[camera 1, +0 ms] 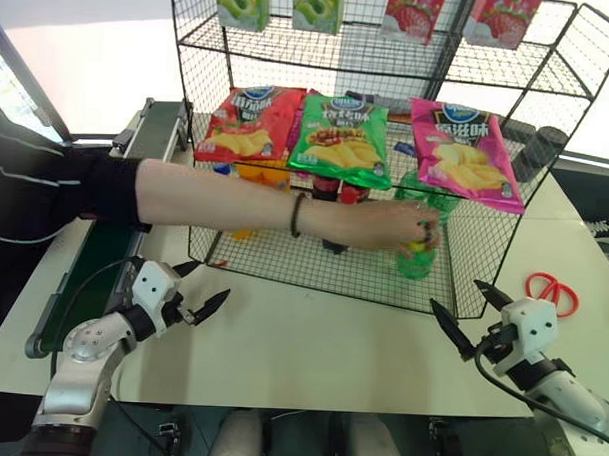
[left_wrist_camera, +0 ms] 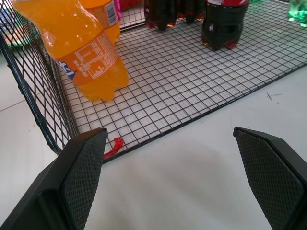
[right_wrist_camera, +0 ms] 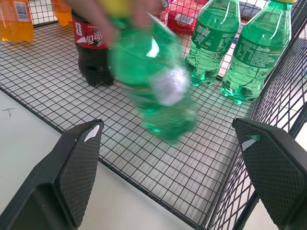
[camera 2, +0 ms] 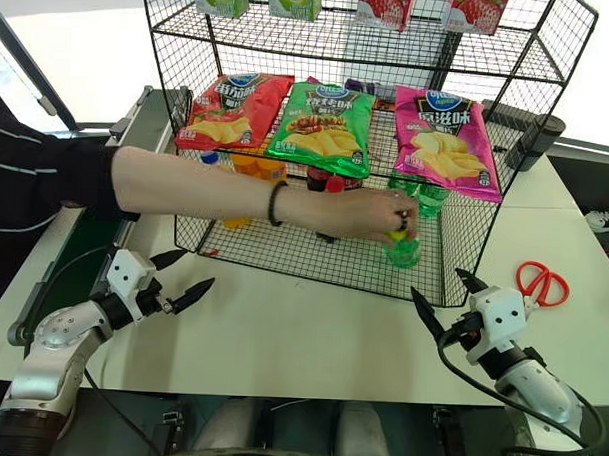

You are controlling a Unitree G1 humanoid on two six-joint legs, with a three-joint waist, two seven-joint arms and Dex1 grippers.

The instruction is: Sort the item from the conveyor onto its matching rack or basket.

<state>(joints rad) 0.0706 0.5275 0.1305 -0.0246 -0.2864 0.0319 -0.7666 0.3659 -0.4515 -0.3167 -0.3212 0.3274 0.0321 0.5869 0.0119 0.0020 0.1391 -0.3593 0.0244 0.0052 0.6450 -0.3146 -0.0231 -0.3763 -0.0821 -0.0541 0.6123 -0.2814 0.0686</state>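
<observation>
A person's hand (camera 1: 385, 223) holds the item, a clear-green bottle (camera 1: 416, 256) with a yellow cap, by its top on the bottom tier of the black wire rack (camera 1: 504, 235). In the right wrist view the green bottle (right_wrist_camera: 158, 96) stands blurred on the mesh straight ahead. My right gripper (camera 1: 458, 298) is open over the table, just outside the rack's front right corner. My left gripper (camera 1: 207, 285) is open and empty near the rack's front left corner. The dark green conveyor (camera 1: 88, 265) runs along the left, partly hidden by the person's arm.
The person's arm (camera 1: 216, 197) stretches from the left across the rack's front. On the bottom tier stand orange-drink bottles (left_wrist_camera: 84, 50), cola bottles (right_wrist_camera: 91, 52) and two more green bottles (right_wrist_camera: 256, 50). Chip bags (camera 1: 343, 137) hang on the rack's front. Red scissors (camera 1: 552, 291) lie at the right.
</observation>
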